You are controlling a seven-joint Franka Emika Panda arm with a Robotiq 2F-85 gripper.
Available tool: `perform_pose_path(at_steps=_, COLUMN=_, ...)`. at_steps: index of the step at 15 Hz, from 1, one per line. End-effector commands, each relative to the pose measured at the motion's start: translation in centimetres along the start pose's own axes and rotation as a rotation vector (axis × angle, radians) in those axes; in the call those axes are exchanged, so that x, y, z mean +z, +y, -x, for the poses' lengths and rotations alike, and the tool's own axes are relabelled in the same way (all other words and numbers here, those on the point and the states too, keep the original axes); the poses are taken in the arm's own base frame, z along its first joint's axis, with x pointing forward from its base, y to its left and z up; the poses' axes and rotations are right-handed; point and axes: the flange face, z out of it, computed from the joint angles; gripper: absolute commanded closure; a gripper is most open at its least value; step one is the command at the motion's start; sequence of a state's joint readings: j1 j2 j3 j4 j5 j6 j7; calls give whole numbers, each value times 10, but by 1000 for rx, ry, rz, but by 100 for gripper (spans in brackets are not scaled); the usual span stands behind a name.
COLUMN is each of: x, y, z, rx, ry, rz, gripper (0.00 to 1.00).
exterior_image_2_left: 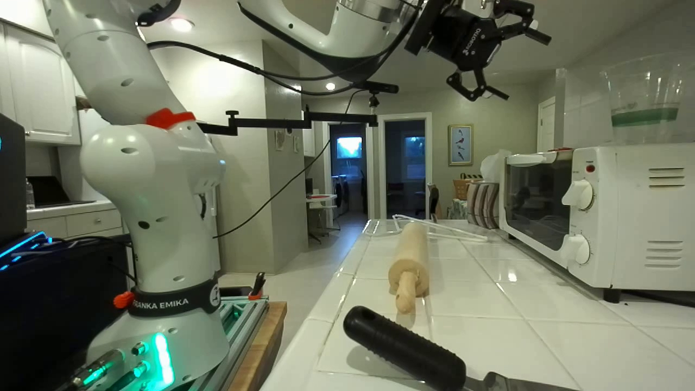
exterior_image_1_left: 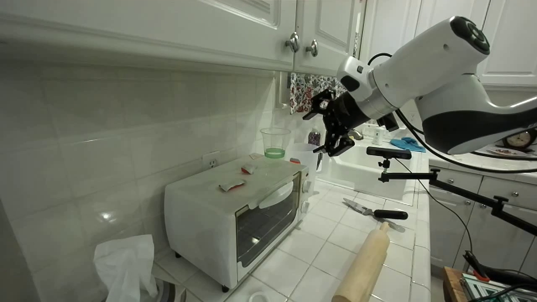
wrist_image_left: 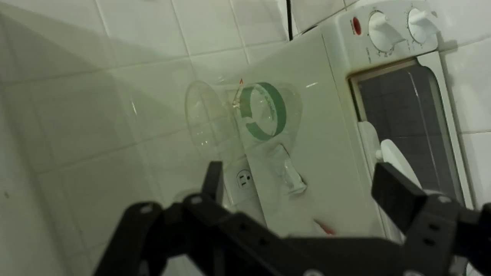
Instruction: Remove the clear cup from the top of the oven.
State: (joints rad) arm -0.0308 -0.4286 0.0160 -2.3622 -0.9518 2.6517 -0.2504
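The clear cup [exterior_image_1_left: 275, 141] stands upright on top of the white oven [exterior_image_1_left: 201, 226], at the end by the knobs and near the tiled wall. It has a green band near its base. The cup [exterior_image_2_left: 643, 98] and oven [exterior_image_2_left: 665, 217] also show in an exterior view, and the cup [wrist_image_left: 283, 105] and oven top [wrist_image_left: 326, 165] in the wrist view. My gripper [exterior_image_1_left: 314, 133] is open and empty, in the air apart from the cup. It is higher than the oven top in an exterior view [exterior_image_2_left: 522, 66]. The wrist view shows its fingers [wrist_image_left: 303, 184] spread wide.
Small packets [exterior_image_1_left: 231, 185] lie on the oven top. White wall cabinets [exterior_image_1_left: 168, 29] hang above the oven. A rolling pin [exterior_image_1_left: 363, 264] and a black-handled spatula [exterior_image_1_left: 390, 214] lie on the counter. A sink [exterior_image_1_left: 361, 167] is beyond. A camera arm [exterior_image_1_left: 465, 193] stands out front.
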Motion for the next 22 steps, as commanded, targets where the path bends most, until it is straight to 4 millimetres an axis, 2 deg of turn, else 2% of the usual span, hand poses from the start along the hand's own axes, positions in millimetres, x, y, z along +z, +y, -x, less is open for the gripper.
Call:
perform_pose_path(at_steps=1, x=9, y=-6, z=9, rx=-113, ry=20, rz=18, gripper=0)
perform_pose_path(at_steps=5, x=21, y=-10, z=20, rx=-203, ry=6, rz=57, gripper=0)
perform_pose_path(at_steps=12, x=40, y=-5, z=38, rx=-348, ry=-24, rz=169, gripper=0)
perform_pose_path(at_steps=16, x=48, y=5, z=37, rx=-346, ry=-21, rz=233, gripper=0)
perform_pose_path(at_steps=22, x=66, y=21, z=25, rx=-286, ry=-6, rz=293, gripper=0)
